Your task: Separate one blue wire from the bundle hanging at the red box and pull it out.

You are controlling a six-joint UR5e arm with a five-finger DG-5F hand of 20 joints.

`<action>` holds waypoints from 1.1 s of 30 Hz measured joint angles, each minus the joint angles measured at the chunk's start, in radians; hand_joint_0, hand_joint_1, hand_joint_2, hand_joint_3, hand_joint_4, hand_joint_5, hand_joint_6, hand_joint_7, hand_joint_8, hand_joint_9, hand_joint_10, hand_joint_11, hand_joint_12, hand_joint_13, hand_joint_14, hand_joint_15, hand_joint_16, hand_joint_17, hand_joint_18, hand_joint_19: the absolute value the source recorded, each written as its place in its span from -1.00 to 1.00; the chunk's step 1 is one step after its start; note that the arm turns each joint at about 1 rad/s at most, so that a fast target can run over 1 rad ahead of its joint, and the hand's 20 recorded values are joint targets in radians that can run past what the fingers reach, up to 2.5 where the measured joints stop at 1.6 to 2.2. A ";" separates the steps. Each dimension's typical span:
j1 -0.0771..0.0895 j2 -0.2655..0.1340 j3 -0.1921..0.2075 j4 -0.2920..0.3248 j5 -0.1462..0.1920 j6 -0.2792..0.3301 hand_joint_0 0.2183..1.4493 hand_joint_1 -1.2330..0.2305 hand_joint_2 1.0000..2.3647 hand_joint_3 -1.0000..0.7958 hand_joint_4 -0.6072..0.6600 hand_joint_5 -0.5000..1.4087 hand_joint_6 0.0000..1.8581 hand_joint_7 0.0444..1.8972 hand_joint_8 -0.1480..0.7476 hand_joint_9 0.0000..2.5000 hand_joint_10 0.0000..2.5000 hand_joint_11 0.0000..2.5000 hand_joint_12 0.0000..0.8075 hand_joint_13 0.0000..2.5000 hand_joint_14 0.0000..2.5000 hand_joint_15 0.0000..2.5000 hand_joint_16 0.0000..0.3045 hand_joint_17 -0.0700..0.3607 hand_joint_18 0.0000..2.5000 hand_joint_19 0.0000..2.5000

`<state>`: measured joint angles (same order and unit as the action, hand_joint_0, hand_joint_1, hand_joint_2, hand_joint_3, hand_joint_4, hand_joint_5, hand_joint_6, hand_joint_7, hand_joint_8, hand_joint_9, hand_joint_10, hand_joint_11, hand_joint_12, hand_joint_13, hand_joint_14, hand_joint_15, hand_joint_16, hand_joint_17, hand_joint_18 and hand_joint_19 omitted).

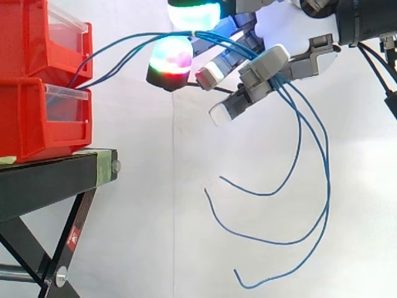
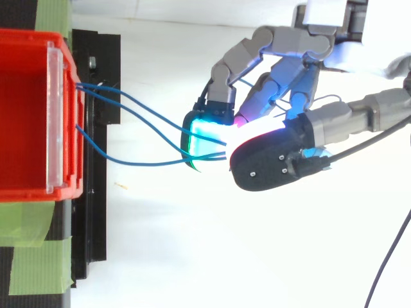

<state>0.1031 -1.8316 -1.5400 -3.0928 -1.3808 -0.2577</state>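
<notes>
Field note: my hand (image 2: 289, 77), right of the glossy red plastic bins (image 1: 28, 118), pinches thin blue wires (image 2: 154, 163) between glowing pads (image 2: 202, 131); smooth strands arc over, loose ends curling below.

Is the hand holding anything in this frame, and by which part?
Yes: the hand is shut on the blue wires, several together. They are pinched between its glowing fingertips partway along their length, with the free ends hanging loose below.
</notes>
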 measured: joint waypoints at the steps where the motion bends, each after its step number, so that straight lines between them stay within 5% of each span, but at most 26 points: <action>1: 0.000 0.000 0.000 0.000 0.000 0.000 -0.45 -0.13 -0.98 -0.17 0.25 -0.67 -0.07 -0.13 0.12 -0.24 -0.99 -0.10 -0.04 0.24 -1.00 0.14 -0.61 -0.06 -0.40 -0.62; 24: 0.003 0.000 0.000 -0.002 0.000 0.000 -0.51 -0.32 -0.99 -0.30 0.30 -0.65 -0.08 -0.09 0.16 -0.16 -0.99 -0.07 0.01 0.29 -1.00 0.14 -0.61 -0.06 -0.34 -0.64; 33: 0.003 0.000 0.000 -0.002 0.000 0.000 -0.51 -0.25 -0.99 -0.32 0.29 -0.65 -0.08 -0.07 0.17 -0.15 -0.99 -0.08 0.02 0.30 -1.00 0.15 -0.61 -0.06 -0.33 -0.63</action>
<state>0.1064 -1.8316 -1.5399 -3.0950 -1.3806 -0.2577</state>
